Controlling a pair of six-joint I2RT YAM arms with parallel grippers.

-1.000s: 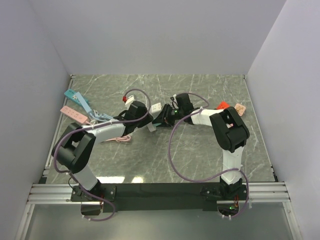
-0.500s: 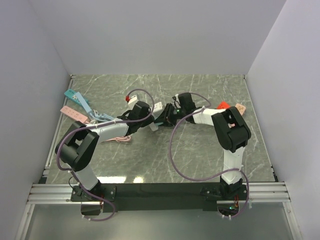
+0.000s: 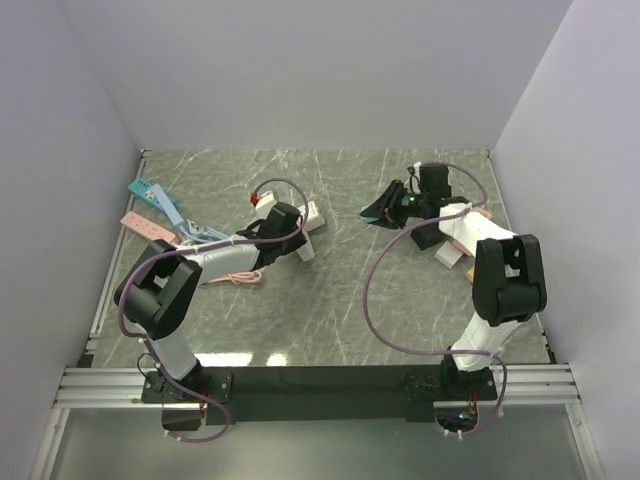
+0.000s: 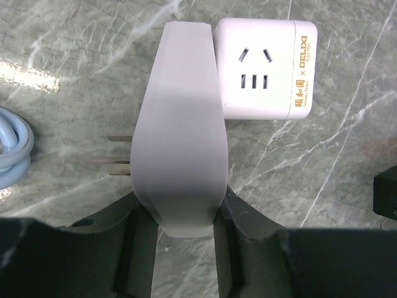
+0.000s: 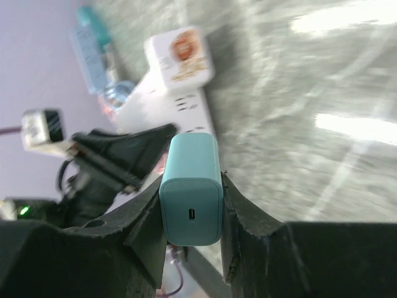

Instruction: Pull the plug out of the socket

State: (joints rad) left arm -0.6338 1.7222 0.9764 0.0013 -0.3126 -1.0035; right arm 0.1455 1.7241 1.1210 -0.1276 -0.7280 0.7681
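On the marble tabletop (image 3: pixel 330 300), a loose pink cable (image 3: pixel 236 278) lies just beside the left arm (image 3: pixel 215 262); beyond it the left jaws are closed narrow on a long white power strip (image 4: pixel 181 124), gripping it by its 2 long sides and pressing it flat to the stone; 3 metal prongs (image 4: pixel 118 138) stick out at the strip's left edge, though what they belong to is hidden; a light blue cable (image 4: pixel 12 149) curls at the left edge of the left wrist view; a white cube socket (image 4: pixel 263 62) with printed lettering sits touching the strip's far right corner; to the right, well apart from the strip, the right jaws clamp a teal plug (image 5: pixel 191 180), 1 finger on each side, its end with a small oval port facing the wrist camera; the plug is out of the socket and held above the tabletop, and the right wrist view is blurred; farther off at the left wall, a pink power strip (image 3: pixel 148 228) and a blue power strip (image 3: pixel 152 195) lie side by side.
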